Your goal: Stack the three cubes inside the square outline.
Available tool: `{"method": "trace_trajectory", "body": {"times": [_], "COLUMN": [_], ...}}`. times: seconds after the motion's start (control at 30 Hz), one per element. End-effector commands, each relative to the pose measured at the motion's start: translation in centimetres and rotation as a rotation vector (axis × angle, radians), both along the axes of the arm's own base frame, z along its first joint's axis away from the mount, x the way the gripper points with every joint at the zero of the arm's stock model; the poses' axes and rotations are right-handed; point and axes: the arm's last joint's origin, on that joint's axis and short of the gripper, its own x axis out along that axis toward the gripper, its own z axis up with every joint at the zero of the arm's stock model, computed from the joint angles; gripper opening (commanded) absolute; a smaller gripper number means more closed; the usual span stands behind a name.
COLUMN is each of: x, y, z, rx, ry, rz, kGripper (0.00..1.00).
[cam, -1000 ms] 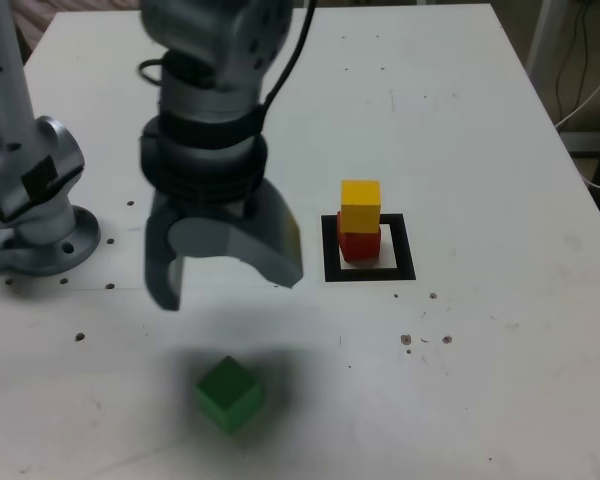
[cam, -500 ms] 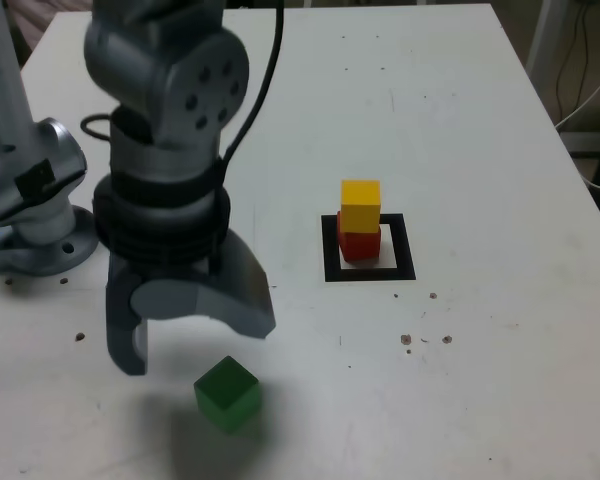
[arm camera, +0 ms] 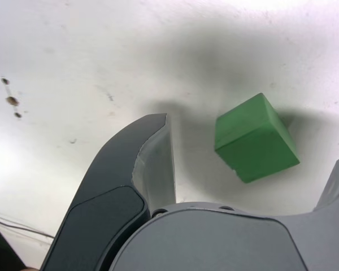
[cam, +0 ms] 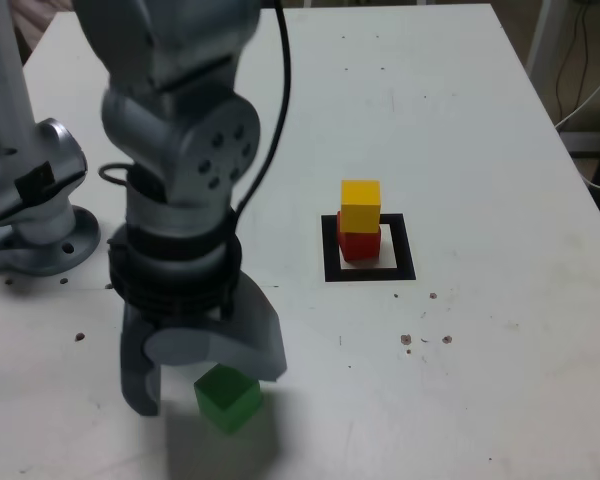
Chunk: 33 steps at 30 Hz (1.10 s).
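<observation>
The green cube [cam: 228, 398] lies on the white table near its front edge, alone. My gripper [cam: 202, 375] hangs just above it, open, with one finger on each side and nothing held. In the wrist view the green cube [arm camera: 255, 138] sits between the spread fingers [arm camera: 150, 152] of my gripper [arm camera: 251, 148], closer to the one that shows only at the frame's edge. To the exterior view's right, the yellow cube [cam: 361, 205] rests on the red cube [cam: 359, 243] inside the square outline [cam: 332, 272].
The arm's grey base [cam: 35, 200] stands at the exterior view's left. Small dark specks [cam: 425, 340] dot the white table [cam: 480, 150]. Cables [cam: 580, 100] hang beyond the table's right edge.
The gripper has come down and toward the table's front, from above the middle to straddling the green cube. It stays open. The cubes have not moved.
</observation>
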Motion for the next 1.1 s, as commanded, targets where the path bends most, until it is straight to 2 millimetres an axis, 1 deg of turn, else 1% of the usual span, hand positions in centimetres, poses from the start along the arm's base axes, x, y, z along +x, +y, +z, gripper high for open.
{"method": "trace_trajectory", "body": {"times": [0.0, 0.13, 0.23, 0.57, 0.73, 0.93, 1.0, 1.07], "x": [0.3, 0.7, 1.0, 1.8, 2.4, 2.8, 2.9, 2.8], "y": [-0.3, -0.7, -1.0, -1.5, -1.4, -0.9, -0.8, -0.6], "z": [-0.5, -1.4, -1.9, -2.9, -3.4, -4.1, -4.2, -4.2], "rx": [0.000, 0.003, 0.004, -0.013, -0.017, -0.020, -0.026, -0.026], "ry": [0.001, -0.001, 0.004, -0.008, -0.012, 0.023, 0.037, 0.054], "rz": [-0.004, -0.010, -0.021, -0.047, -0.072, -0.094, -0.101, -0.103], "kGripper": [1.00, 0.99, 0.97, 0.83, 0.82, 0.82, 0.79, 0.72]}}
